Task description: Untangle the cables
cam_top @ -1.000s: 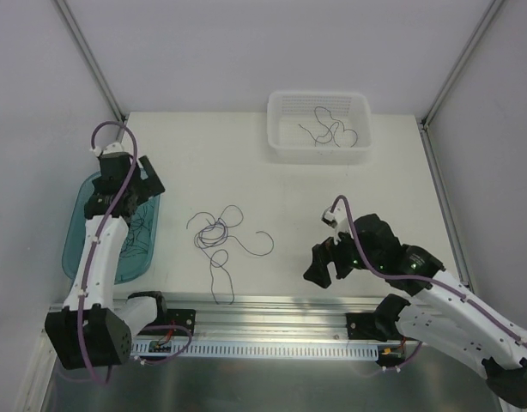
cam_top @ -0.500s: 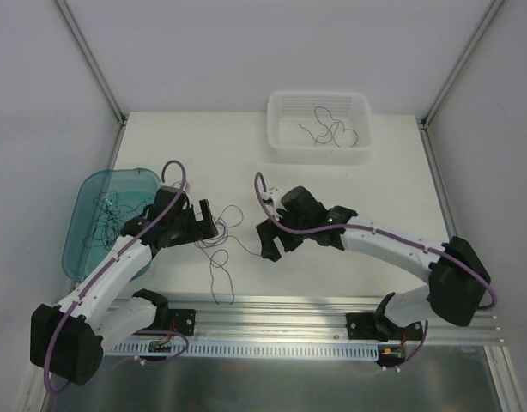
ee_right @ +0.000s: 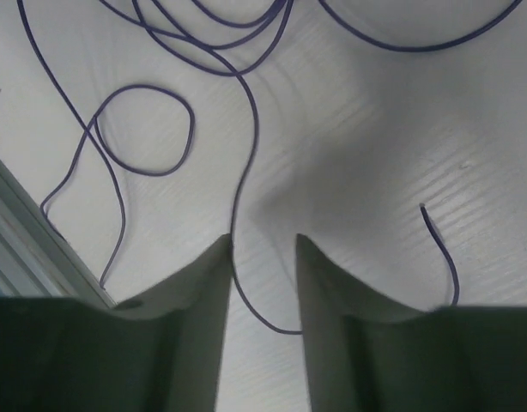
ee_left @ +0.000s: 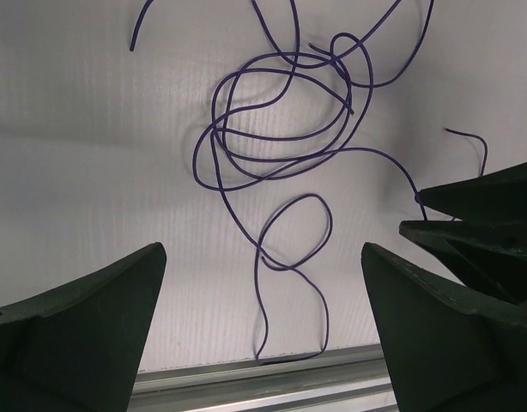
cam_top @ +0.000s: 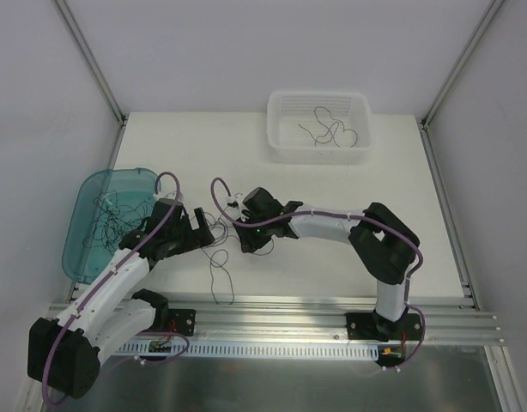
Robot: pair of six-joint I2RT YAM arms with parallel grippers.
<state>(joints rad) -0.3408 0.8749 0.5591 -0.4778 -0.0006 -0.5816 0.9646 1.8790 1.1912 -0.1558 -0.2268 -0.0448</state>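
- Cables point(cam_top: 219, 239): we list one loose knot of hair-thin purple wire, several loops overlapping, flat on the white tabletop point(cam_top: 375, 189) left of its middle. One long tail trails toward the metal rail point(cam_top: 289, 309) at the near edge.
- Strand point(ee_right: 246, 163): one wire leaves the knot and runs down into the gap of the right jaws. Its long axis lies along the jaws' length, not across them. Its end curls off to one side outside the gap.
- Right jaws: narrow, a slim gap showing on both sides of the strand. We see no pinch on the wire yet. They sit low over the tabletop, touching the knot's right side in the overhead view.
- Right arm point(cam_top: 332, 225): stretched across from the right, so the knot lies directly ahead of its jaws.
- Left jaws: wide apart and holding nothing. They hover over the knot's near loop point(ee_left: 293, 232), with the main tangle ahead of them.
- Left arm point(cam_top: 126, 266): reaching in from the left. The knot thus lies between the two arms, both close, the right the better placed.
- Our judgement: the coming move turns on that strand staying centred in the gap. So thin a wire could slip free.
- Teal tray point(cam_top: 83, 193): at the left edge, more dark wires inside.
- White basket point(cam_top: 281, 112): at the far edge, well apart, a few loose wires within.
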